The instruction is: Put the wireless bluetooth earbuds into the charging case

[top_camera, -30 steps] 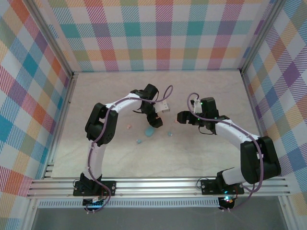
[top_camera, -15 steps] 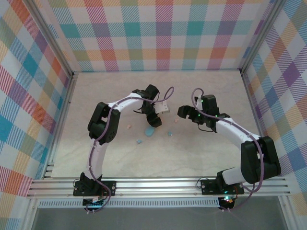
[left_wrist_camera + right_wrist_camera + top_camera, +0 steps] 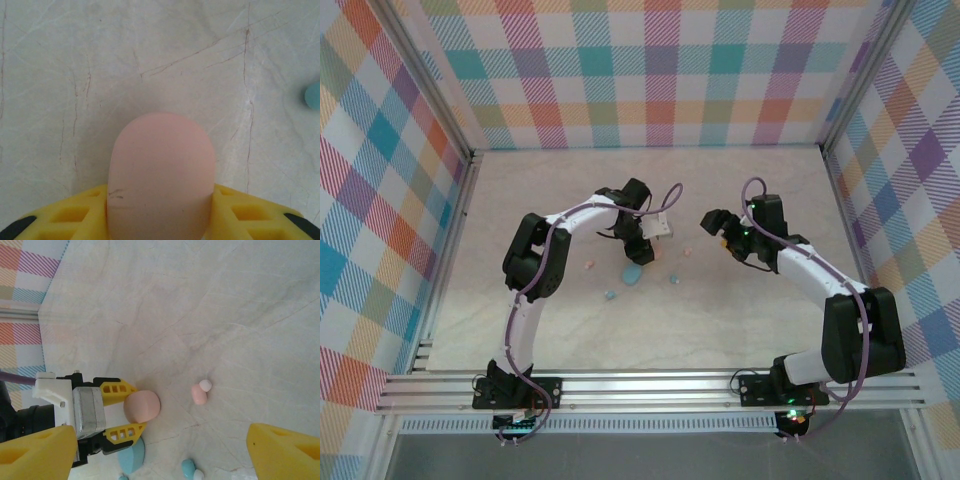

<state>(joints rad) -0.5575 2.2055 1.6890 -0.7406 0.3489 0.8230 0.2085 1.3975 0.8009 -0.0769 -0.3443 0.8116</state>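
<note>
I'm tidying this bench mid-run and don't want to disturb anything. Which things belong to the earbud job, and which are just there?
Job:
pink case
blue case
pink earbuds
blue earbuds

Just there:
table
plaid walls

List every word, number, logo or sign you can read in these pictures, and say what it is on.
None: no readable text. The pink case bears only a faint scuff; the blue case, pink earbud and plaid walls carry no lettering.
</note>
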